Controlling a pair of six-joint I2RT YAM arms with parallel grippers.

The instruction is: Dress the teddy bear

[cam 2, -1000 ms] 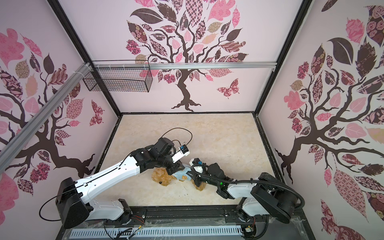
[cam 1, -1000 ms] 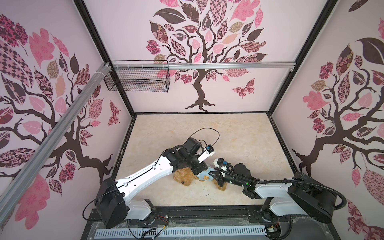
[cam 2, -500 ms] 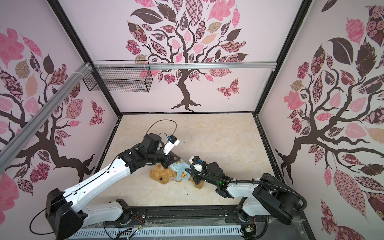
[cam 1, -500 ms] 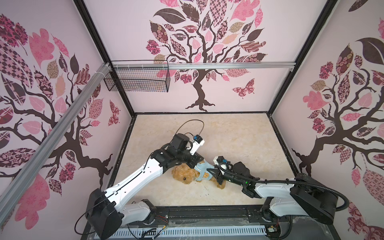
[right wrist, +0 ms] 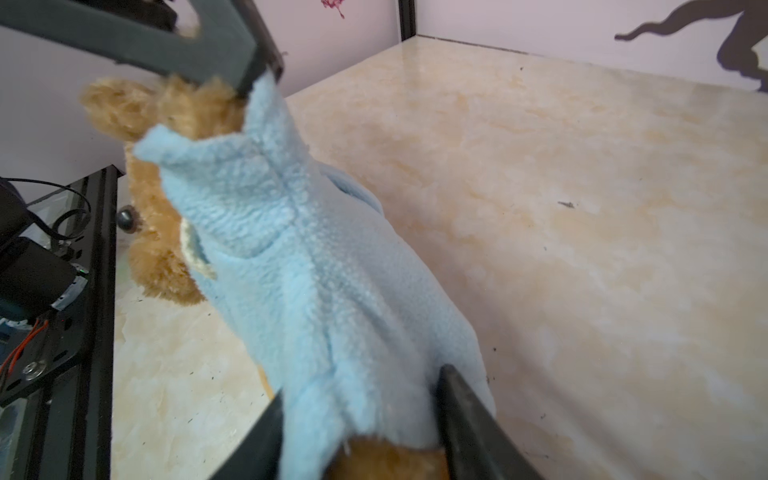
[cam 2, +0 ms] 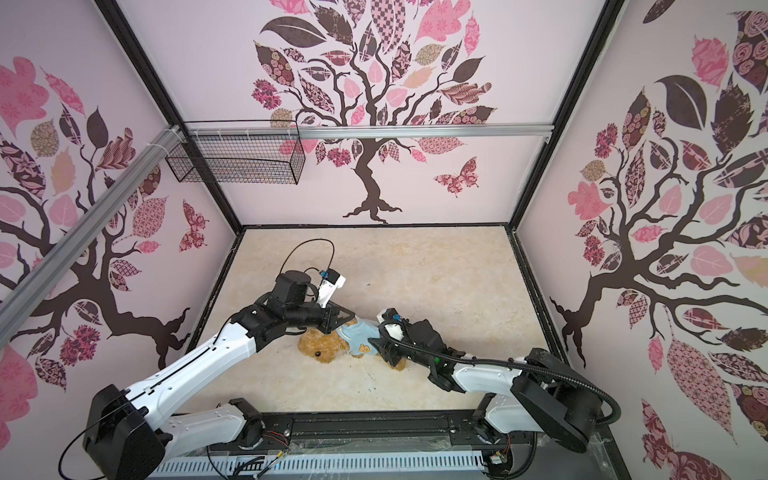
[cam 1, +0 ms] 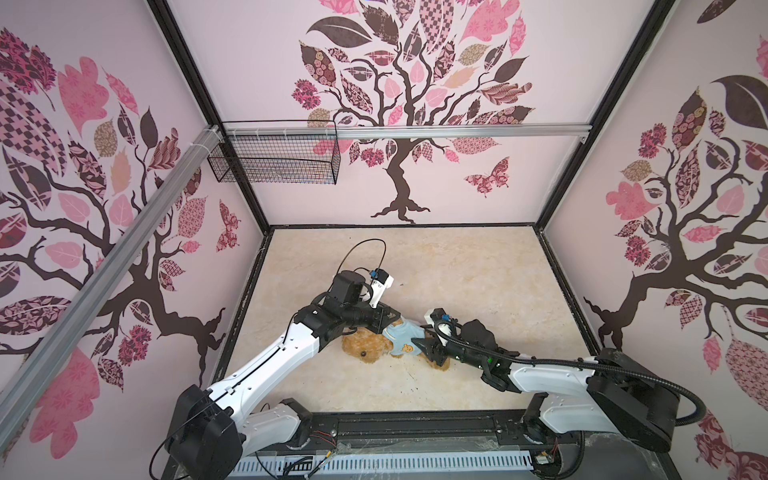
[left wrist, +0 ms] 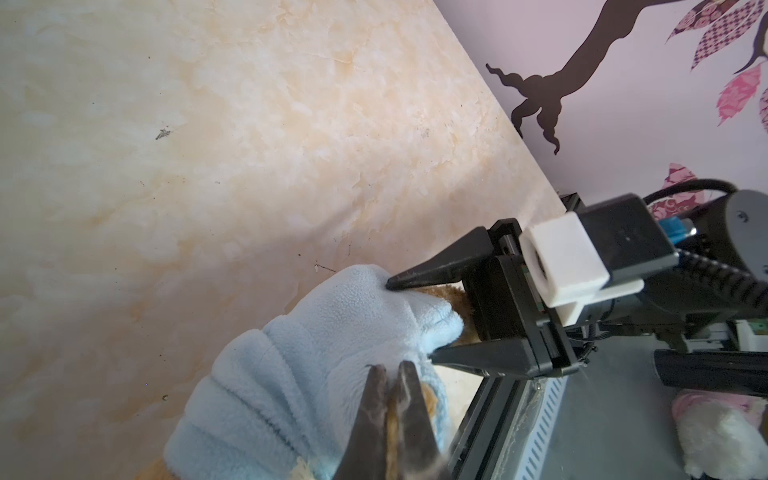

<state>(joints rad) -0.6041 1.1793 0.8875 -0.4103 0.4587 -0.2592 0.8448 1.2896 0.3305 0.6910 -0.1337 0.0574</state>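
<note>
- Teddy bear (cam 1: pixel 365 354) lies on the table (cam 1: pixel 457 270), low in the middle of both top views. Its head is toward the left, and a light blue shirt (cam 1: pixel 402 337) is already over its body.
- Left gripper (cam 1: pixel 388 323) is closed and pinches the shirt's neck edge just behind the bear's head. In the right wrist view the fleece is drawn up to a point there.
- Right gripper (cam 1: pixel 422 345) is open and grips nothing. Its jaws are spread on either side of the shirt's bottom end, with brown fur showing between them.
- Step in hand, as I judge it: drawing the shirt down and straight along the body.
- To do it well, the left pinch should anchor the collar without lifting the head.
- The right jaws should close on fleece alone at the hem, not on fur. They should then pull away from the head, low along the table.
- Whether the bear's arms are through the sleeves cannot be told from these views, so check that before calling it done.
- Risk: too hard a pull drags the whole bear or tugs the collar out of the pinch.
</note>
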